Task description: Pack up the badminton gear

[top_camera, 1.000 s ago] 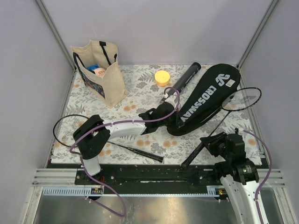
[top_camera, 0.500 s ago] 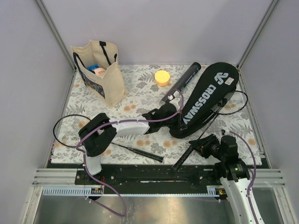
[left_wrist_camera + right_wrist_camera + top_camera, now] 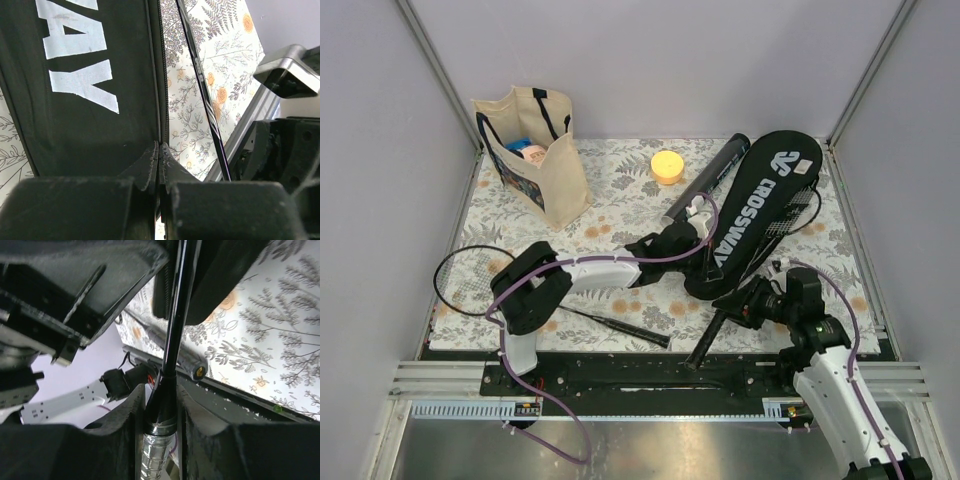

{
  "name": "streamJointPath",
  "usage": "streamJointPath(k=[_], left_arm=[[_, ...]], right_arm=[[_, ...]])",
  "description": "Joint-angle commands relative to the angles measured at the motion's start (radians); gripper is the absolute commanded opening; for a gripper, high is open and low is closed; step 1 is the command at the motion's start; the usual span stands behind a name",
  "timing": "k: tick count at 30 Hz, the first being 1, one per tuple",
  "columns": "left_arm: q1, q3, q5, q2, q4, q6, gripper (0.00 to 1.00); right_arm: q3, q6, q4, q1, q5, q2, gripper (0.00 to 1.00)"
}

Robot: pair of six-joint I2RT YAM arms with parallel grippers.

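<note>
The black "CROSSWAY" cover (image 3: 760, 205) lies at the back right, tilted. My left gripper (image 3: 704, 262) is shut on the zip edge of the cover (image 3: 90, 75) near its narrow end, jaws pressed together (image 3: 160, 148). One black racket (image 3: 720, 330) is held by the handle in my right gripper (image 3: 748, 303). Its head (image 3: 802, 215) is partly inside the cover. In the right wrist view the fingers (image 3: 161, 410) clamp the top of the racket handle (image 3: 162, 417). The second racket (image 3: 605, 322) lies at the front left. The long black tube (image 3: 705, 180) rests beside the cover.
A beige tote bag (image 3: 535, 150) stands at the back left with items inside. A yellow round tub (image 3: 667, 165) sits at the back centre. Metal rails (image 3: 620, 375) run along the near edge, and grey walls enclose the floral mat (image 3: 620, 200).
The cover has swung more upright, toward the back. The right gripper has moved left with the racket, and the racket head has slid further into the cover. The left gripper keeps its hold.
</note>
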Motion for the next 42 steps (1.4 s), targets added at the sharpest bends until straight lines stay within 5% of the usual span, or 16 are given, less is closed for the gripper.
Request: streamJointPath(k=[1,12,23,30,35,42], left_arm=[[0.023,0.016,0.03,-0.021,0.063,0.036,0.0],[0.07,0.022,0.101,-0.058,0.049,0.061,0.0],[0.07,-0.051,0.123,-0.096,0.074,0.061,0.0],[0.07,-0.084,0.13,-0.111,0.08,0.07,0.0],[0.07,-0.087,0.149,-0.108,0.089,0.089,0.0],[0.069,-0.099,0.205,-0.116,0.123,0.096,0.0]], right_arm=[[0.06,-0.079,0.059,0.0,-0.168,-0.069,0.0],[0.023,-0.11,0.051,-0.001,-0.222,-0.01,0.0],[0.185,-0.293,0.103,-0.009,-0.144,0.326,0.02],[0.227,-0.425,0.091,-0.072,-0.228,0.483,0.01],[0.176,-0.462,0.103,-0.078,-0.377,0.483,0.0],[0.172,-0.439,0.134,-0.081,-0.349,0.478,0.0]])
